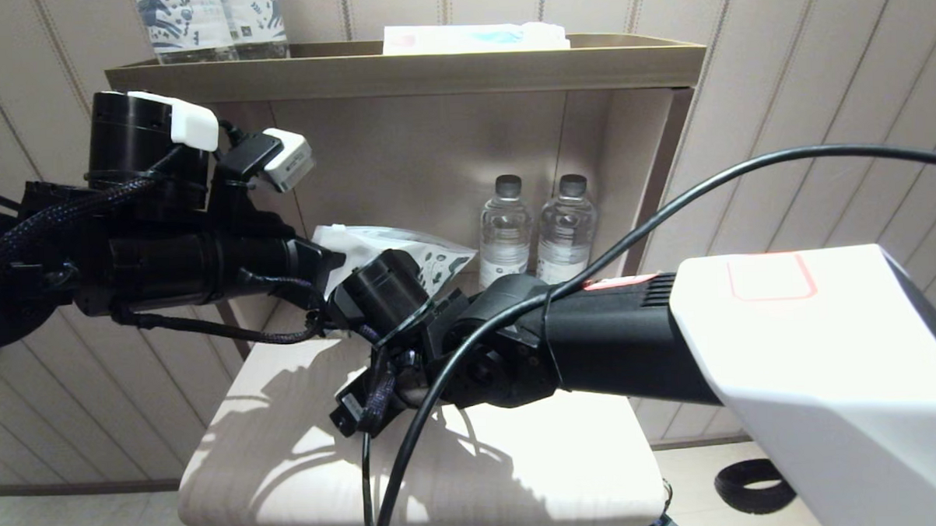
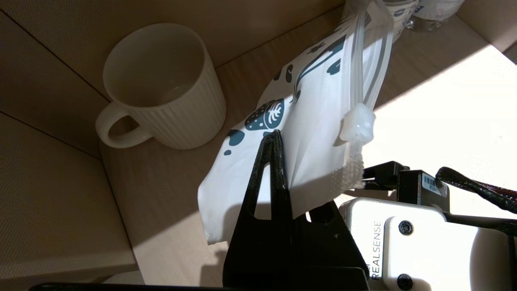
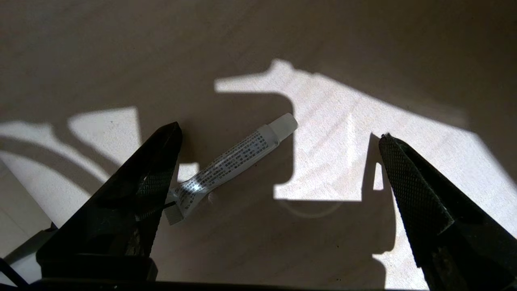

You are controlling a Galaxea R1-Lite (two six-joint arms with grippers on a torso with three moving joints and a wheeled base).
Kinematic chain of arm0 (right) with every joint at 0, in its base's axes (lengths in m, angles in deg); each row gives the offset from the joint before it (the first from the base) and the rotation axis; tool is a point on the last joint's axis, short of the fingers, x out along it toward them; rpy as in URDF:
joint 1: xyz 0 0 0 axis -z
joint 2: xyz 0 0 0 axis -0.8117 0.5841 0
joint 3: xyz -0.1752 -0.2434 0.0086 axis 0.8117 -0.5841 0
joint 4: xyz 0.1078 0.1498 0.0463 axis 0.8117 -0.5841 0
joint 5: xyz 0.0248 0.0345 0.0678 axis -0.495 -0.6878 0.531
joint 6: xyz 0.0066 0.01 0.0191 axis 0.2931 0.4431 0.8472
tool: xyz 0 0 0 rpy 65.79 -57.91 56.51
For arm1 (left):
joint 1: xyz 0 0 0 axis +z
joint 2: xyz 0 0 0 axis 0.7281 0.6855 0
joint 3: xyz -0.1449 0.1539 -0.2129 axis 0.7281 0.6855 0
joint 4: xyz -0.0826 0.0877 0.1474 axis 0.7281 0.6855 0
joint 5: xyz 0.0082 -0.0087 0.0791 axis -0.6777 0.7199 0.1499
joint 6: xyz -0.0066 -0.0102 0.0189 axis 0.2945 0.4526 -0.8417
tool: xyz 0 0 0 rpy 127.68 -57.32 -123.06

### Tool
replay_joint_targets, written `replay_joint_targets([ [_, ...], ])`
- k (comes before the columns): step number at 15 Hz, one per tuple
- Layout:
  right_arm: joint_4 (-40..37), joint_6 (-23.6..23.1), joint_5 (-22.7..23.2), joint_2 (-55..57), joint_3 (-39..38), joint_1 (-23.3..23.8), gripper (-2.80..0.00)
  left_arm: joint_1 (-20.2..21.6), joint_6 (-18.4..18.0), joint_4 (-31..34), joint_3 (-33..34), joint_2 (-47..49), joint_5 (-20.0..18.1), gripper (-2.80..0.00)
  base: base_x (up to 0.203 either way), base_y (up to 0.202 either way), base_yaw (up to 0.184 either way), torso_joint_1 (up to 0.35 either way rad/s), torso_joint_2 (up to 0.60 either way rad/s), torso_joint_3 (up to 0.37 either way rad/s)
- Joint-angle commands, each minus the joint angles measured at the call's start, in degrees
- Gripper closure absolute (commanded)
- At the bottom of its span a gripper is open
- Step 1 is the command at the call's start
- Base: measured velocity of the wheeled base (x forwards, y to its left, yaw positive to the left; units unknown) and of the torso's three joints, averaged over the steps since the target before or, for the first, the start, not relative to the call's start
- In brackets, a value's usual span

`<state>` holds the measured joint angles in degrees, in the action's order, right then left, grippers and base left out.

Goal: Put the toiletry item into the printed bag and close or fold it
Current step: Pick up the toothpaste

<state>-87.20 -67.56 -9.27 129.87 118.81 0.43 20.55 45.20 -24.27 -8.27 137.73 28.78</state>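
Printed bag [image 1: 405,246]: in the head view, lifted clear above the rear of the pale table [image 1: 522,463], crinkled, leaf-print end pointing right, at the tip of the left arm [image 1: 172,258] reaching in over the table's left side. Behind the table, in a niche, two water bottles [image 1: 537,229] side by side; high above it, on a shelf [image 1: 399,67], blue-patterned packs [image 1: 210,23] and a flat box [image 1: 476,37]. Stretched low over the table's middle, the right arm [image 1: 595,336], casting hard shadows on the sunlit top. From the left wrist: left gripper [image 2: 276,139] clamped tight on the bag's lower white part, black fingers pressed together with the film pinched between them; bag hanging tilted above the table's wooden surface, teal print beside the fingertips, clear zip strip along one edge with a white zip slider [image 2: 357,127] on it; ribbed cream mug [image 2: 161,89] upright on the table near the bag, apart from it, handle turned away from the bag. From the right wrist: right gripper [image 3: 278,132] spread wide above the table, nothing held; small white tube [image 3: 232,161] with fine black print lying flat on the table, outside the bag, slanted between the two fingers and closer to one, capped end in a sunlit patch, crimped end partly hidden behind that finger [image 3: 153,169].
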Motion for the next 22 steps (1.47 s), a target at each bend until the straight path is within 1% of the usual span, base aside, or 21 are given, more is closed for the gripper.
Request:
replay_joint_targets([
  [1,-0.5,-0.1,-0.1,0.0,-0.1,-0.1,-2.8,-0.1,0.0,0.0,0.0,0.0,0.0,0.0,0.0,0.0,0.0,0.0,0.0,0.0],
  [12,-0.7,-0.4,-0.3,-0.2,-0.1,-0.6,-2.8,-0.3,0.0,0.0,-0.2,0.5,0.1,0.0,0.0,0.0,0.0,0.0,0.0,0.0],
  [13,-0.6,-0.5,-0.4,-0.2,-0.1,-0.6,0.0,-0.3,0.0,0.0,-0.2,0.4,0.1,0.0,0.0,0.0,0.0,0.0,0.0,0.0],
  [16,-0.7,-1.2,-0.4,-0.3,-0.1,-0.7,0.0,-0.3,0.0,0.1,-0.3,0.3,0.1,0.0,0.0,0.0,0.0,0.0,0.0,0.0],
  [22,-0.6,-1.2,-0.4,-0.8,-0.1,-0.7,0.0,-0.4,0.0,0.2,-0.2,0.1,0.1,0.0,0.0,0.0,0.0,0.0,0.0,0.0],
])
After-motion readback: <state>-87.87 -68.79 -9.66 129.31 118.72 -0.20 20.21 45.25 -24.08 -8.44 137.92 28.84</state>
